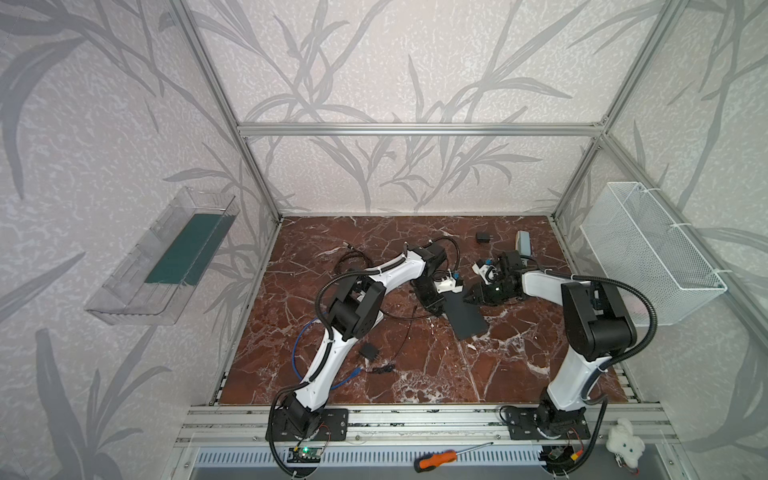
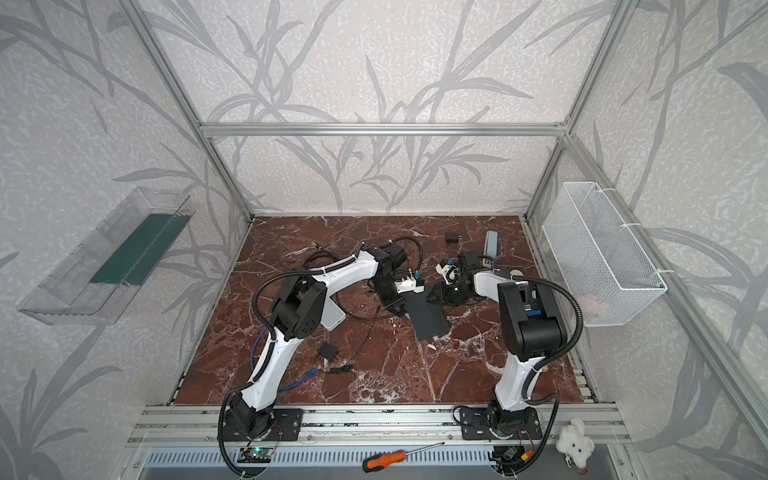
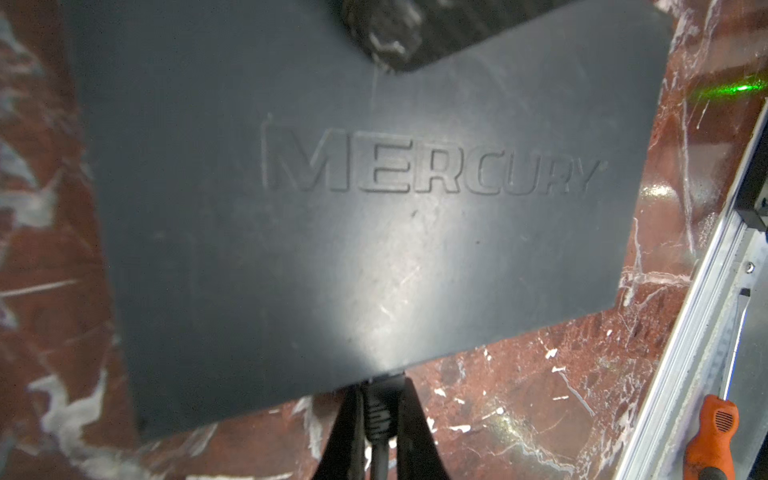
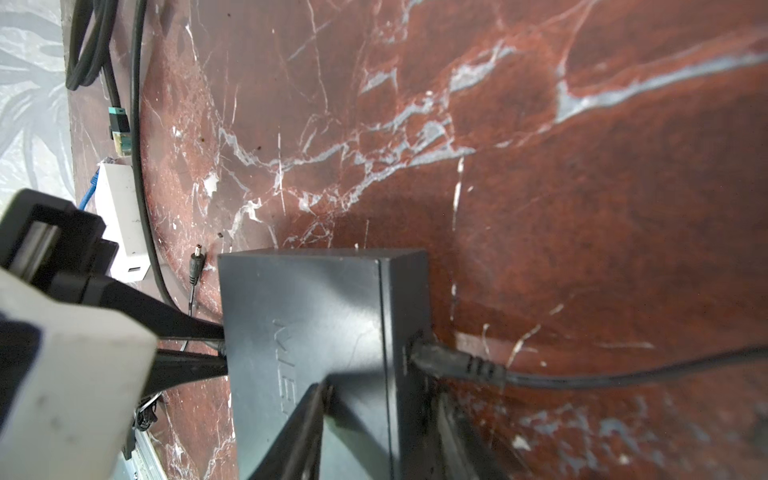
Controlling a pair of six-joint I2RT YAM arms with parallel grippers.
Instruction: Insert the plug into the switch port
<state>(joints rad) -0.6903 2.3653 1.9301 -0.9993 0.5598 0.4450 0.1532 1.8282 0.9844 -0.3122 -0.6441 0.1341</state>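
Note:
A tiny black tip on a very thin cord lies loose on the marble beside a corner of the dark grey slab [image 4: 299,316], the switch. Its adapter block [image 1: 368,352] sits nearer the front. The white box [image 4: 124,220] lies flat under the left arm's elbow [image 2: 332,318], with a small port opening [image 4: 134,271] in its end face. My left gripper [image 3: 382,386] is shut on the plug, a thicker black cable's ribbed connector [image 3: 379,411], at the slab's edge. My right gripper [image 4: 384,392] clamps the slab's opposite edge, one finger on top and one beneath.
Another black cable [image 4: 453,365] is plugged into the slab's side. A blue cable [image 1: 297,345] runs from the white box. At the back are black cable loops [image 1: 353,262], a second adapter [image 1: 483,237] and a grey box [image 1: 524,243]. A screwdriver [image 1: 436,459] lies on the front rail.

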